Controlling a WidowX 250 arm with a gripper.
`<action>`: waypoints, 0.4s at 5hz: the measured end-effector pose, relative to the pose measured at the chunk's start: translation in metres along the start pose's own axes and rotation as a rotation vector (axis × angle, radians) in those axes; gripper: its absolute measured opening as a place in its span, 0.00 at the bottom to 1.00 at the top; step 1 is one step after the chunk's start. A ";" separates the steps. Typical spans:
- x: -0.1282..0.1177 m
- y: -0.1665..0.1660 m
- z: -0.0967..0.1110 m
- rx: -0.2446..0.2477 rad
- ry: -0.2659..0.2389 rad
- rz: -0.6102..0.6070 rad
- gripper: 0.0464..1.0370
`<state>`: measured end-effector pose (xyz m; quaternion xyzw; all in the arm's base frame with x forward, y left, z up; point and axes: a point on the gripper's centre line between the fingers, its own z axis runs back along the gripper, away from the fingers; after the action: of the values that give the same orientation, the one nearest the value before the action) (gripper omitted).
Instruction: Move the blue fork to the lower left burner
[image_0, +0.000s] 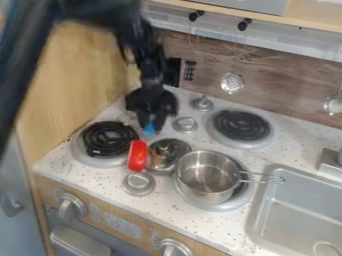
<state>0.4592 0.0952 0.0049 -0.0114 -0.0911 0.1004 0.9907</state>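
Gripper (152, 119): low over my stovetop (73, 171), just beside the left burner (108, 139) | grip: I can't tell | blue fork (149, 128): blurred blue bit at gripper's lower end | pot (208, 178): beside lid (167, 151)

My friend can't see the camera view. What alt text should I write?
A black robot gripper hangs over a toy stove, with something blue at its lower end. Below it are a black coil burner, a red object and a steel saucepan, left of a gray sink.
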 end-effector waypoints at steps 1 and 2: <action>-0.017 0.006 0.022 0.003 -0.033 0.031 0.29; -0.046 0.019 0.009 0.002 0.029 0.065 0.29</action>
<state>0.4095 0.1050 0.0050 -0.0150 -0.0760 0.1325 0.9881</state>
